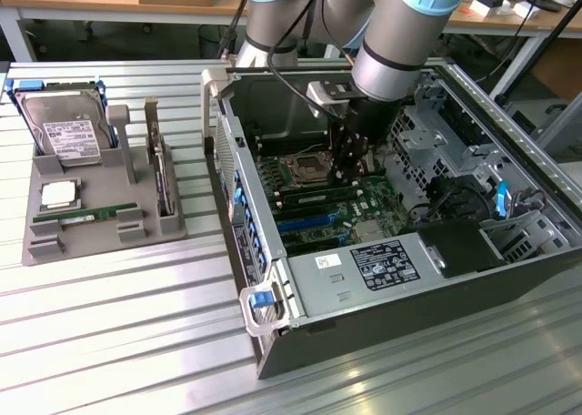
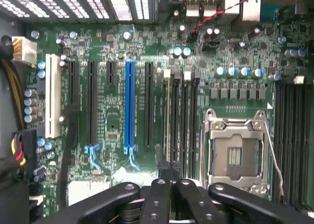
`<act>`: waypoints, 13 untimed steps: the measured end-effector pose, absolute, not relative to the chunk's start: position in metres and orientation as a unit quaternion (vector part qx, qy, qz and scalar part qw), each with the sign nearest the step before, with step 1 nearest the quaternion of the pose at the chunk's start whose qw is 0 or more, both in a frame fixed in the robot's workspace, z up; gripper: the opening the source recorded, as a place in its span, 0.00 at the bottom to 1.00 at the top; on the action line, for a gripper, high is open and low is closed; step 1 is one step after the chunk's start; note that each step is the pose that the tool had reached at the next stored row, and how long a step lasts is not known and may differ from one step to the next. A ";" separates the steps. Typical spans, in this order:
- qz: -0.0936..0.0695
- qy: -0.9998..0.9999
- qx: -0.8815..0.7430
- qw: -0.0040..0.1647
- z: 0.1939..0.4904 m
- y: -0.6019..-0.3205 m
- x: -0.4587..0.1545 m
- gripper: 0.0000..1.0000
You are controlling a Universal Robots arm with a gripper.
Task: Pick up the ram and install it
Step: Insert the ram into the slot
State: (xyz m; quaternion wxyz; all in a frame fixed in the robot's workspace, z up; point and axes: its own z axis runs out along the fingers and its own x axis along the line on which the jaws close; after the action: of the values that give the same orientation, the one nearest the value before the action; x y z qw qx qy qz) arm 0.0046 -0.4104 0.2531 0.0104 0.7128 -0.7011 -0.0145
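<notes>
The black two-fingered gripper on the grey and light-blue arm reaches down into the open black computer case, over the green motherboard beside the empty silver processor socket. In the wrist view the gripper has its fingertips pressed together with nothing between them, just above the row of black memory slots next to the socket. The ram, a long thin green circuit-board stick, stands in one of these slots, under the gripper; another such stick lies in the grey plastic parts holder on the exterior view's left, well apart from the case, near a silver hard drive with a white label.
</notes>
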 end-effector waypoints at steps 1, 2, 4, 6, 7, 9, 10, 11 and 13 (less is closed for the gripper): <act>-0.016 -0.701 0.713 0.012 0.253 -0.411 0.011 0.10; -0.017 -0.701 0.713 0.013 0.253 -0.411 0.018 0.10; -0.020 -0.700 0.713 0.016 0.253 -0.411 0.037 0.10; -0.023 -0.700 0.714 0.019 0.253 -0.411 0.051 0.10; -0.024 -0.700 0.714 0.020 0.253 -0.411 0.057 0.10; -0.025 -0.700 0.714 0.021 0.253 -0.411 0.065 0.10; -0.025 -0.699 0.714 0.021 0.253 -0.411 0.068 0.10; -0.025 -0.699 0.714 0.021 0.253 -0.411 0.074 0.10; -0.026 -0.699 0.714 0.022 0.254 -0.411 0.087 0.10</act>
State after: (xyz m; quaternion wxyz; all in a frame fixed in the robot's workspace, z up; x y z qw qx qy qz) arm 0.0868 -0.4113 0.2535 0.0216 0.7140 -0.6993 -0.0258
